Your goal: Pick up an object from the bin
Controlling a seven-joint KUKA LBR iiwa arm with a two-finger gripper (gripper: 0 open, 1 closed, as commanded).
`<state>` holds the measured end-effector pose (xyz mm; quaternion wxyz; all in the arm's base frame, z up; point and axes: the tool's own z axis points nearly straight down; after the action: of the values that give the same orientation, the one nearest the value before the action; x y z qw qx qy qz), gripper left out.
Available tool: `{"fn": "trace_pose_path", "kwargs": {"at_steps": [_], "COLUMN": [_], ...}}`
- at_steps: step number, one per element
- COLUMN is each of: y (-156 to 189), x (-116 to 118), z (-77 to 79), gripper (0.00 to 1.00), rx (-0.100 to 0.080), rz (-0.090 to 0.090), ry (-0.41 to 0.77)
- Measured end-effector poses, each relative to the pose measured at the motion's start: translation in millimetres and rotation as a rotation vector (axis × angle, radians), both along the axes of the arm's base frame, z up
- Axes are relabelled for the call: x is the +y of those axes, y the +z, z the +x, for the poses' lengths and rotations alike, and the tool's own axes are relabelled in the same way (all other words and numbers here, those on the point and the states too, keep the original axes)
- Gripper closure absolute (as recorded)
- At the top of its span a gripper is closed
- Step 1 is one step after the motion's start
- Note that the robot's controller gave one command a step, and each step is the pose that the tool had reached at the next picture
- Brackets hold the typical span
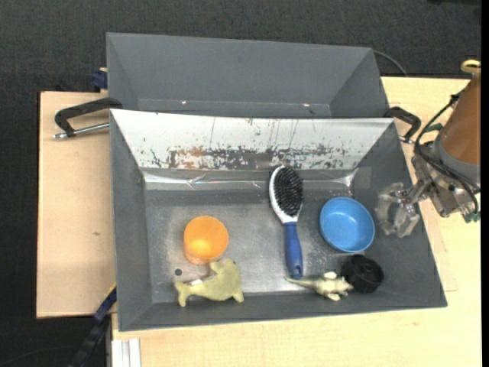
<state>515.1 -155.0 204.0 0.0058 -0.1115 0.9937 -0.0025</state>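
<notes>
Currently gripper (397, 211) hangs at right wall of bin (126, 228), just right of 1 blue bowl (347, 224); black round obj. (362, 273) nearer; open or closed: cannot tell.

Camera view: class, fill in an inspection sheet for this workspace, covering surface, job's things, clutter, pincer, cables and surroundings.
surface: grey metal bin, brownish specks on its back wall.
job's things: blue bowl, at the floor's right, nearest the pincer.
clutter: blue-handled hairbrush, orange round thing, black round thing, pale yellow toy animal, small pale lizard toy.
pincer: over the bin's right slope, apart from the bowl.
cables: dark leads at the arm's wrist.
surroundings: dark floor.
</notes>
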Motion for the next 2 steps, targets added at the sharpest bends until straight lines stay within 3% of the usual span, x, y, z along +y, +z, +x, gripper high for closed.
{"fn": "trace_pose_path", "kwargs": {"at_steps": [1,2], "y": [-105.9,-46.9], "x": [8.9,33.7], "z": [-17.6,60.3], "gripper": [1.00,1.00], "rx": [0.015,-0.003], "rz": [0.007,0.007], "ry": [-0.051,-0.269]}}
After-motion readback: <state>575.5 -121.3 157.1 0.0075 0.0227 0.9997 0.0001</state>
